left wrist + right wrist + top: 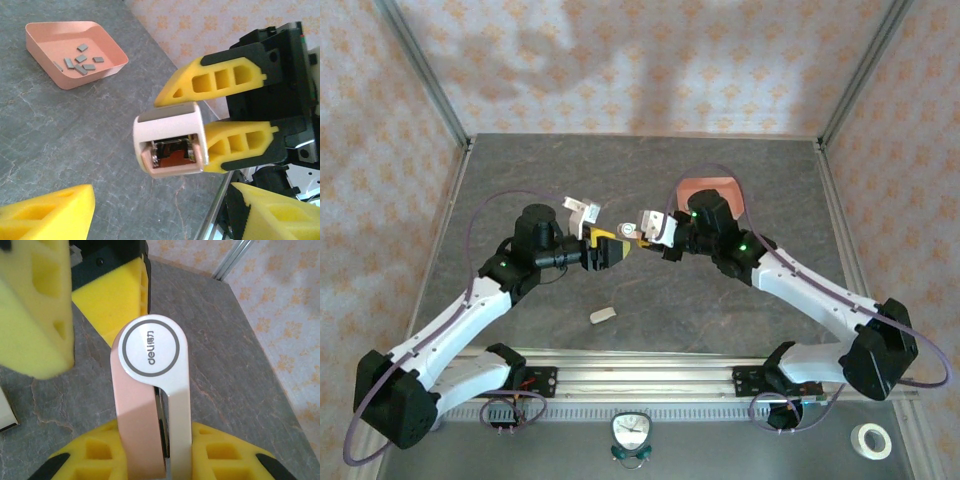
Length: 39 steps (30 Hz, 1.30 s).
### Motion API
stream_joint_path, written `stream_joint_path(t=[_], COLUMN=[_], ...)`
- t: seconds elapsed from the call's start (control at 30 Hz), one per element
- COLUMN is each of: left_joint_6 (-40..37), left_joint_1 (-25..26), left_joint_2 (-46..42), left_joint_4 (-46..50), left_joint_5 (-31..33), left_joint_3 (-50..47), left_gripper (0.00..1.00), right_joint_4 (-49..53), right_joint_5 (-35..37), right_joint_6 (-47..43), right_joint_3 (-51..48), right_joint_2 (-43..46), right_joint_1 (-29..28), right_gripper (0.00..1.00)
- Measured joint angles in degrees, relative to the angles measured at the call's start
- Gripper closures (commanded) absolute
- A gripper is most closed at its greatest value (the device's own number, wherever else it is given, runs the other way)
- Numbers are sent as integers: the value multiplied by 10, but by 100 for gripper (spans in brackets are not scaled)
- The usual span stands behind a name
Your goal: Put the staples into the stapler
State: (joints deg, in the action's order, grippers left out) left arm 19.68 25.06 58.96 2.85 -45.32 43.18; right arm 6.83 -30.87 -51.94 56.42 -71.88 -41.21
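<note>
My right gripper point(656, 236) is shut on the white and pink stapler point(644, 228), holding it above the table's middle. In the right wrist view the stapler point(150, 400) stands up between my yellow fingers point(225, 455), its round logo end on top. The left gripper point(608, 250) is open and faces the stapler closely from the left. The left wrist view shows the stapler's open end point(170, 145) with its metal channel; nothing lies between my left fingertips point(50, 215). Several dark grey staples point(80, 61) lie in the salmon-pink tray point(45, 70), seen behind the right arm in the top view point(710, 185).
A small white piece point(603, 316) lies on the grey table in front of the left arm. A metal rail point(650, 380) runs along the near edge, with a clock point(631, 432) and a roll of tape point(870, 440) beyond it. Patterned walls enclose the table.
</note>
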Motion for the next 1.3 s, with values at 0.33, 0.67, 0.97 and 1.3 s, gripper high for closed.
stream_joint_path(t=[0.33,0.67,0.97,1.3], left_joint_6=[-20,-33,-33,-8], left_joint_1=[5,8,8,8], left_joint_2=[6,25,33,57], left_joint_4=[4,3,1,-40], left_joint_5=[-15,-54,-38,-24], left_joint_3=[17,40,40,41], left_gripper=[29,28,34,45], right_joint_4=[0,0,0,0], right_joint_5=[0,0,0,-1], right_joint_6=[-20,-45,-60,-68], right_joint_3=[0,0,0,0], right_joint_2=[2,2,8,10], right_joint_1=[0,0,0,0], right_gripper=[77,77,77,77])
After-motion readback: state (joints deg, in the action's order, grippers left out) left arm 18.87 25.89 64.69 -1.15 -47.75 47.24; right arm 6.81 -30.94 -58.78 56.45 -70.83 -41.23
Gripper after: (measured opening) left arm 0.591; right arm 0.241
